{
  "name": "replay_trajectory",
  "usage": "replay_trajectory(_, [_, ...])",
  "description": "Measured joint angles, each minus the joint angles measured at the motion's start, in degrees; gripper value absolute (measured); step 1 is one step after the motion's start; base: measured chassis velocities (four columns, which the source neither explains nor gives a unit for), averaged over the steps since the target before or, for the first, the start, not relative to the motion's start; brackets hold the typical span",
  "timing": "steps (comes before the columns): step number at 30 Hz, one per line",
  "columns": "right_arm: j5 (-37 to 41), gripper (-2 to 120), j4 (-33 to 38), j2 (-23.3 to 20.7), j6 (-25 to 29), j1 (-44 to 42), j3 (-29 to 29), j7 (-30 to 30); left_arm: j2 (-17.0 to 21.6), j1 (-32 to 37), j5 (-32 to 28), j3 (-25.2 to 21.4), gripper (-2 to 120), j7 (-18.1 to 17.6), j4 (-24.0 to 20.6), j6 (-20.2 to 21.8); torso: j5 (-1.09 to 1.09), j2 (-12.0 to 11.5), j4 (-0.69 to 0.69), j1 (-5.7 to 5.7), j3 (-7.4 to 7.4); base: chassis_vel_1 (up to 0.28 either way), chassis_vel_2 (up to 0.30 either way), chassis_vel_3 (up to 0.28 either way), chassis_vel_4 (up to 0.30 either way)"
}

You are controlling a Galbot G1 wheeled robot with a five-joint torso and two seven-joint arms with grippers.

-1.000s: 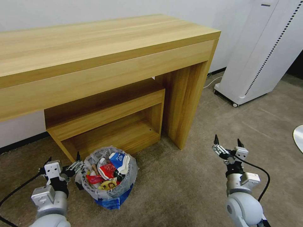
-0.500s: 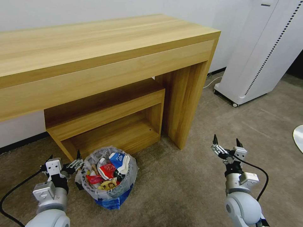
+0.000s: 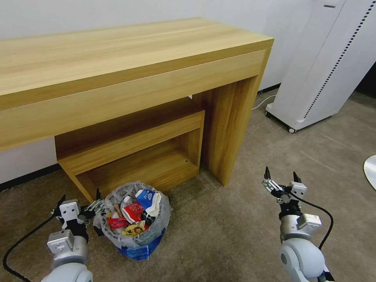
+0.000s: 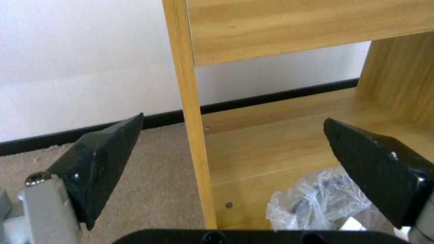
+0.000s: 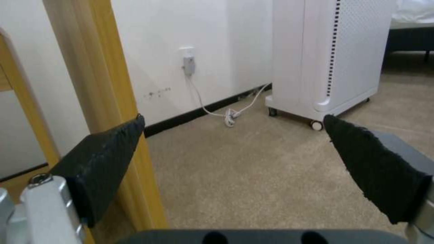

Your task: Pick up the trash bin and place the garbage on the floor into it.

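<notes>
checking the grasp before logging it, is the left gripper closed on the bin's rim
No, the left gripper sits open beside the trash bin, its fingers spread apart with nothing between them in the left wrist view.

wooden desk (image 3: 129, 66) against white wall (image 3: 98, 11).

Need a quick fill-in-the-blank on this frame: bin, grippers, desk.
1. The trash bin stands on the ____.
2. The left gripper sits beside the bin with its jaws ____.
3. The right gripper hangs open over bare ____.
4. The bin stands in front of the wooden ____ under the desk.

Missing words: carpet; open; carpet; shelf
</notes>
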Motion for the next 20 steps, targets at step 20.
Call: replay_trajectory(20, [0.0,100,0.1,0.0,0.0,0.0,0.0,0.0,0.0,0.0,-0.1,0.0,100,0.0,-0.1,0.0,0.0,0.0,0.0,0.0,0.0,0.0,0.0,0.0,0.0])
